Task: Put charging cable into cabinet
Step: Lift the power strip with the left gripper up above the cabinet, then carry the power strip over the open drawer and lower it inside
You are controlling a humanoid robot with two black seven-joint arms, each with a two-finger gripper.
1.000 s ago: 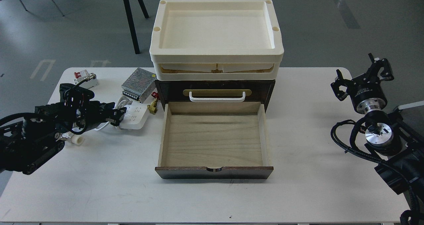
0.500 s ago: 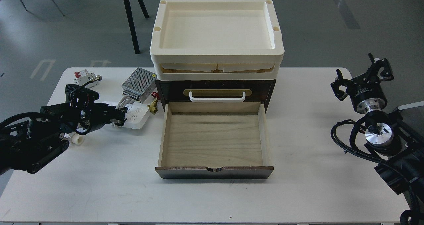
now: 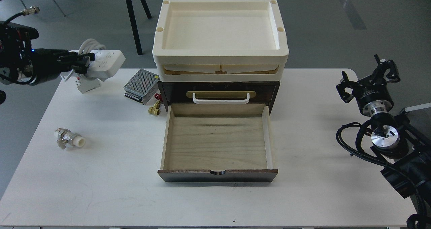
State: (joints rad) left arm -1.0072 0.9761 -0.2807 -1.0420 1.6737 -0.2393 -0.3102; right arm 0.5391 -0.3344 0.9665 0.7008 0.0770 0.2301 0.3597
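1. Your left gripper [image 3: 82, 61] is closed tight on the flat white charging cable [image 3: 104, 63], up in the air, left of the dark brown wooden cabinet [image 3: 219, 91].
2. The light wood drawer [image 3: 217, 144] is open and empty; the cable must go in there.
3. Your right gripper [image 3: 368, 79] holds nothing, fingers apart.

From my seat the feed is bright and evenly lit, soft overhead light with no hard glare. The white table [image 3: 101, 175] sits close to washing out but keeps its surface detail. A thin soft shadow lies under the open drawer's [image 3: 217, 144] front edge, well to the right of my left pincer [image 3: 84, 61]. Focus holds sharp throughout; I see slight bending of lines toward the frame edges.
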